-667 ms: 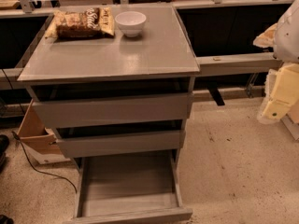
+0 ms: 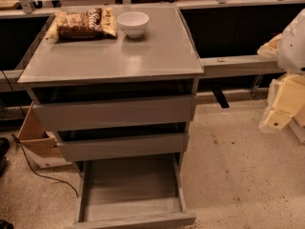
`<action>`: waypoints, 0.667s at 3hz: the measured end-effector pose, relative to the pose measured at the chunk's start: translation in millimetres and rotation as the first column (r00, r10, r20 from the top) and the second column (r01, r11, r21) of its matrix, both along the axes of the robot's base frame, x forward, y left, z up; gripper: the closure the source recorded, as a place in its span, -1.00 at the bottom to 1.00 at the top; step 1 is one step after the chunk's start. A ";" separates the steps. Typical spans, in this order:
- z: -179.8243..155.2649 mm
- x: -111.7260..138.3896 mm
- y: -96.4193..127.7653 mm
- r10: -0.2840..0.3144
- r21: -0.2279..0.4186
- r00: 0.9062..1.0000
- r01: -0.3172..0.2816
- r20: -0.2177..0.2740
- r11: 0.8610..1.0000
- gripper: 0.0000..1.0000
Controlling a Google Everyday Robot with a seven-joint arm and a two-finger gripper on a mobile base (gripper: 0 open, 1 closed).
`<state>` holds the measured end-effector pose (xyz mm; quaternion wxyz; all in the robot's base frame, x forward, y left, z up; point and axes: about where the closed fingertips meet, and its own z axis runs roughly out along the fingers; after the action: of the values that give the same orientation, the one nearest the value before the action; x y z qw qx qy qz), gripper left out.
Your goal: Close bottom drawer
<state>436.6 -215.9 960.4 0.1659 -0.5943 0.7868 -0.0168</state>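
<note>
- The bottom drawer (image 2: pixel 137 220) stands pulled out toward the near side, at the foot of the cabinet (image 2: pixel 152 56).
- The gripper (image 2: pixel 281 111) hangs at the right edge, well apart from it; it is open.

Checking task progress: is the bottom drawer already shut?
No, the bottom drawer stands pulled far out; the tool hangs at the right edge, apart from it.
</note>
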 end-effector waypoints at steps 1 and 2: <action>-29.5 -6.7 11.1 -0.005 0.063 1.000 0.005 -0.011 0.998 -1.00; -92.1 -14.3 33.5 0.010 0.127 1.000 -0.008 -0.018 0.992 -1.00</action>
<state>422.4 -182.4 868.3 0.1961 -0.5861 0.7851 0.0394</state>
